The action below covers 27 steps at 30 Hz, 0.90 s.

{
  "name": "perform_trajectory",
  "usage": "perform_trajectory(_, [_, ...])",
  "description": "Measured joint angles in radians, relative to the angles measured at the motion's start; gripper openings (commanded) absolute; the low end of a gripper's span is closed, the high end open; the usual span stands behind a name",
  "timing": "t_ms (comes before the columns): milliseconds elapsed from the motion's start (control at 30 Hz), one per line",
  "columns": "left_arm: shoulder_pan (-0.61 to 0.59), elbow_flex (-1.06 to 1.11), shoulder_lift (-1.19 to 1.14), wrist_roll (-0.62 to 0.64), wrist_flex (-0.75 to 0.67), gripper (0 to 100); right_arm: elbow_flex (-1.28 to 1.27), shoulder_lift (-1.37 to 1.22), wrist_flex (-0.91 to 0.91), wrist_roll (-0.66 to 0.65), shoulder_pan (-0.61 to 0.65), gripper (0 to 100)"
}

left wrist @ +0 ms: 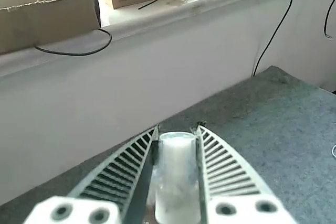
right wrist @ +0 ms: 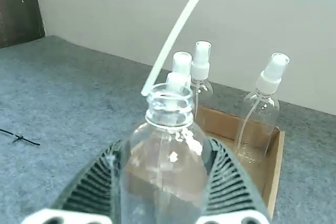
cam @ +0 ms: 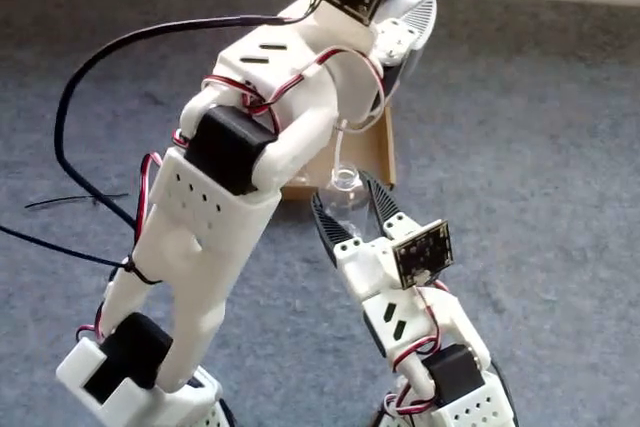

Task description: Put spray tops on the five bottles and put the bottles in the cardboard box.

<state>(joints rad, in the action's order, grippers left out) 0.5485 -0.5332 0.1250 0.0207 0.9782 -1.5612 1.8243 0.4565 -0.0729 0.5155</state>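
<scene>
the right gripper [cam: 344, 203] is clamped on the body of a clear plastic bottle [right wrist: 167, 166] with an open neck, standing upright above the grey felt-covered desk [cam: 530, 147]; whether it touches the desk cannot be told. in the high view the left gripper [left wrist: 177, 131] hangs at 1 o'clock from that bottle, closed tight around a white plastic spray top [left wrist: 177, 177]. its thin white dip tube [right wrist: 177, 27] slants down, tip at the neck's rim. just beyond the bottle, at 12 o'clock, the shallow brown cardboard box [right wrist: 270, 167] holds three clear capped bottles [right wrist: 261, 109].
</scene>
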Motion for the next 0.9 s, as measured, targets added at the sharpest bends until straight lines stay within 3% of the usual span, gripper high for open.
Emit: perform_trajectory(900, [0.015, 0.009, -0.002, 0.000, -0.055, 5, 0.000, 0.000, 0.000, 0.000, 0.000, 0.3])
